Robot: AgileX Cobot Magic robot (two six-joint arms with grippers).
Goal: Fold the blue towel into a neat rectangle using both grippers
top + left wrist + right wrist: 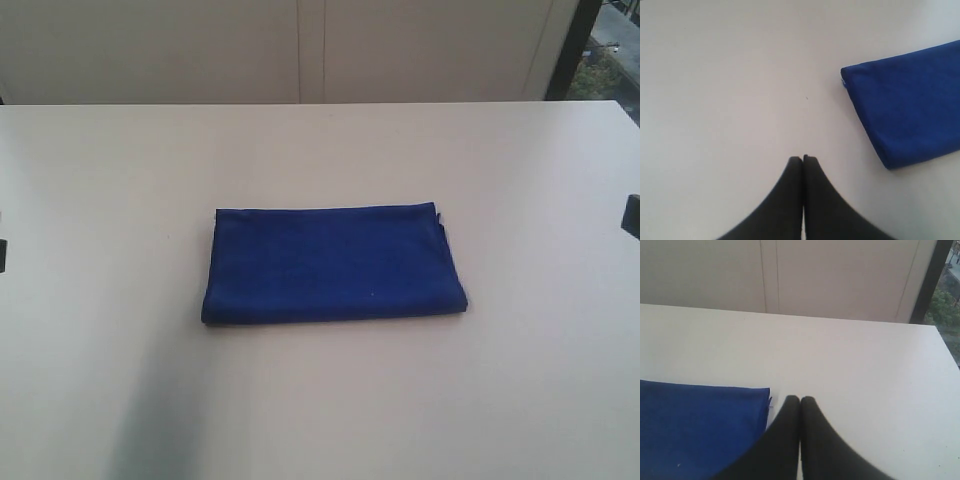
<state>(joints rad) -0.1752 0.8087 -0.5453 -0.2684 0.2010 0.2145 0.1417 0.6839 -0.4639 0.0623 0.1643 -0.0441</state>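
Note:
The blue towel [333,264] lies folded into a flat rectangle at the middle of the white table [320,400], with a rounded fold along its near edge. In the left wrist view the towel [910,115] sits off to one side of my left gripper [803,159], which is shut and empty above bare table. My right gripper [800,400] is shut too, holding nothing, just beside the towel's [695,427] corner. In the exterior view only a dark sliver of each arm shows at the left edge [2,255] and the right edge [631,214].
A pale panelled wall [300,50] runs behind the table's far edge. A dark window frame [575,45] with greenery outside stands at the back right.

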